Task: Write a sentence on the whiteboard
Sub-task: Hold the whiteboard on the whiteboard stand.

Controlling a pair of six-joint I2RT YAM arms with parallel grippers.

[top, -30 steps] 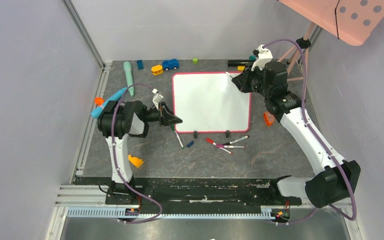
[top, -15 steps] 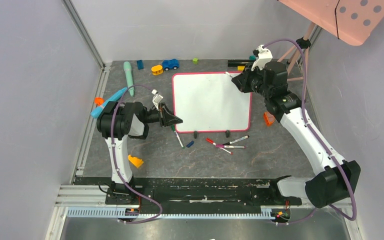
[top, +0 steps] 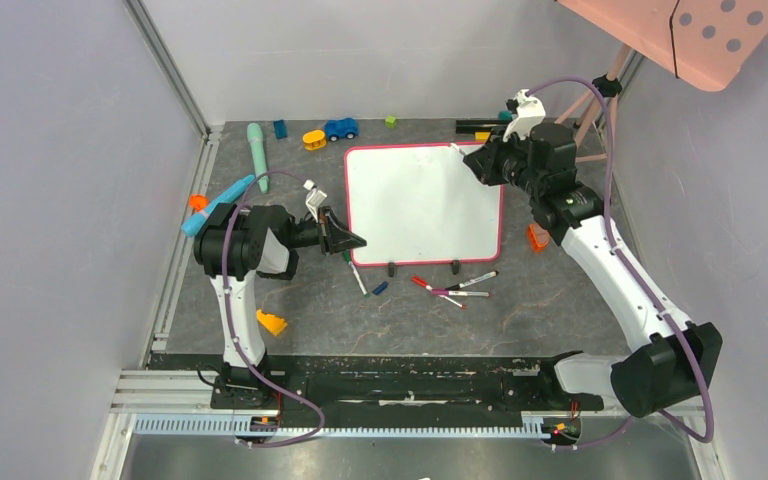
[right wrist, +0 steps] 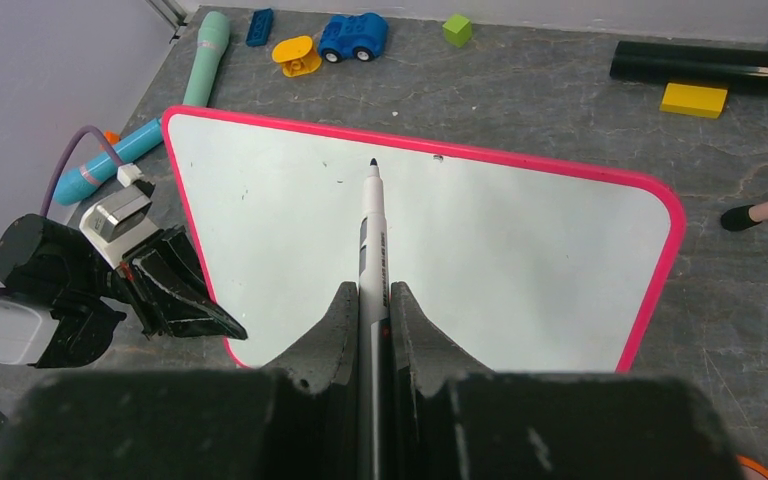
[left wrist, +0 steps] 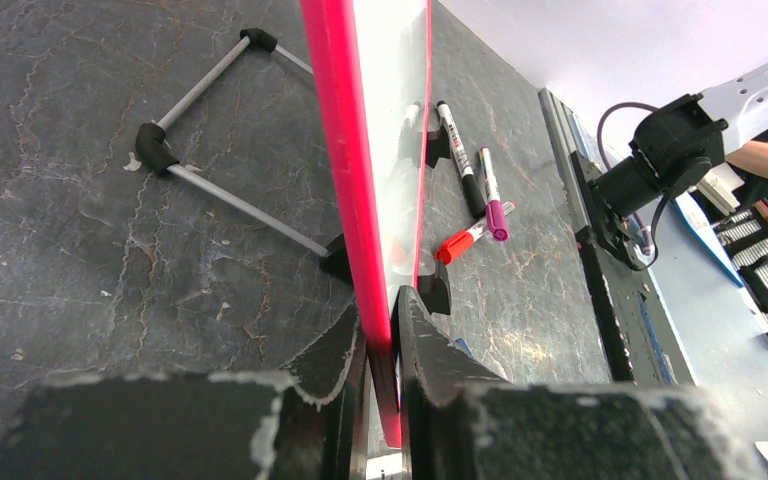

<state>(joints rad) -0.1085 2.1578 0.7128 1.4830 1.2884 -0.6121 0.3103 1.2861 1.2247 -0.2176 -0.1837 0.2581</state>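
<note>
The whiteboard (top: 420, 205) is standing near the middle of the table, leaning back on a wire stand (left wrist: 245, 207). Its white face is bare but for a few specks, so no sentence is showing on it yet. The left gripper (left wrist: 380, 335) is pinching the pink frame at the board's left edge, its jaws narrowed onto the thin rim. The right gripper (right wrist: 373, 300) is clamping a marker (right wrist: 371, 225) tightly. The tip is pointing at the upper part of the board, just under the top edge, though I cannot tell whether it is touching the surface.

The main risk is lying in the pressure of the pen. The board is being held at one side only, so a push high up and away from that grip is likely to be twisting it around the pinch, or rocking it back on its stand — then the strokes would be skipping or smearing. Too little pressure would be leaving broken letters. Starting this near the top rim, the tip may also be running onto the frame. If the thin rim is slipping between the left fingers, the board could be sliding towards the loose markers (top: 455, 288) lying in front of it
</note>
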